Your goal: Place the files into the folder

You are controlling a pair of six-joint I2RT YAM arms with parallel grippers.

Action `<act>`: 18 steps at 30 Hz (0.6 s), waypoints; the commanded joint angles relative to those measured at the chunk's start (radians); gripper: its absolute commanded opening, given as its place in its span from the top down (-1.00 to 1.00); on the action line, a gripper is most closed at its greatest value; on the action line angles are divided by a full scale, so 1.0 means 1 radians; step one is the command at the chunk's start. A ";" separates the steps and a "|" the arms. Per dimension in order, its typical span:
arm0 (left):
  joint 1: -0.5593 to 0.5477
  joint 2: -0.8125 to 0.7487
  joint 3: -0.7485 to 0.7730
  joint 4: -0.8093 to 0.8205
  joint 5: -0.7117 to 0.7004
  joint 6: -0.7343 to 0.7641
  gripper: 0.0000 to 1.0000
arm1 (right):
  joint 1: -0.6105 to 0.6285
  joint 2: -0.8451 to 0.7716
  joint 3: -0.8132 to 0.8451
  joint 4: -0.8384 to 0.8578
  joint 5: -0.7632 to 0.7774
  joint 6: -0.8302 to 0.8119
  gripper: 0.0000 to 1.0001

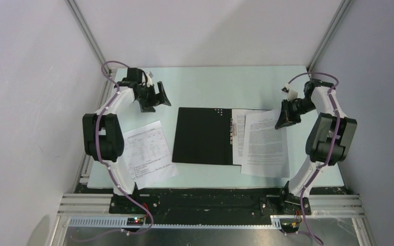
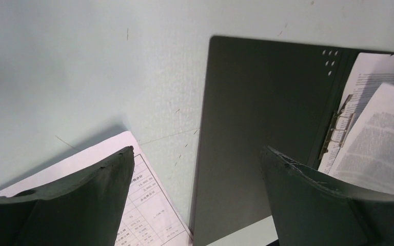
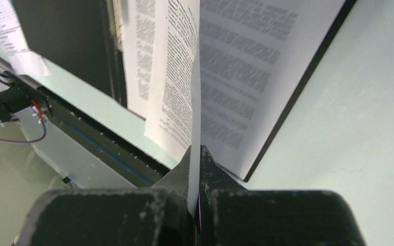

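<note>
Right claw [image 3: 195, 160] pinching sheet [image 3: 170, 77], over open folder [image 1: 202, 136]

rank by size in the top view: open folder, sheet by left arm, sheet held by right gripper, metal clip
1. open folder
2. sheet by left arm and held sheet in right gripper, too alike to rank
3. metal clip

— How many folders lie on the table [image 1: 205, 84]?
— 1 folder [image 1: 202, 136], with 1 metal clip [image 1: 232, 130].
— And the files?
— 3 sheets show: 1 table sheet [image 1: 149, 154], 1 lower text sheet [image 1: 239, 133] and 1 top text sheet [image 1: 267, 146]. Whether more lie beneath cannot be told.
— And the arms?
— 2: 1 left arm [image 1: 102, 136], 1 right arm [image 1: 333, 136]. Each carries 1 gripper, so 2: the left gripper [image 1: 156, 97] and the right gripper [image 1: 282, 115], with 2 fingers apiece.
</note>
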State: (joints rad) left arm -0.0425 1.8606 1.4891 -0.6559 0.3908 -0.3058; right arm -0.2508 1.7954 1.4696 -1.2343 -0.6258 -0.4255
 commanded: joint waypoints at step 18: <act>0.004 -0.124 -0.074 -0.029 -0.039 0.082 -0.92 | 0.067 0.280 0.264 0.048 -0.060 0.022 1.00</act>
State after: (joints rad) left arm -0.0425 1.7947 1.4155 -0.6800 0.3683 -0.2550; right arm -0.2089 2.0575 1.6814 -1.1767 -0.6342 -0.4156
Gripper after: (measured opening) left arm 0.961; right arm 0.009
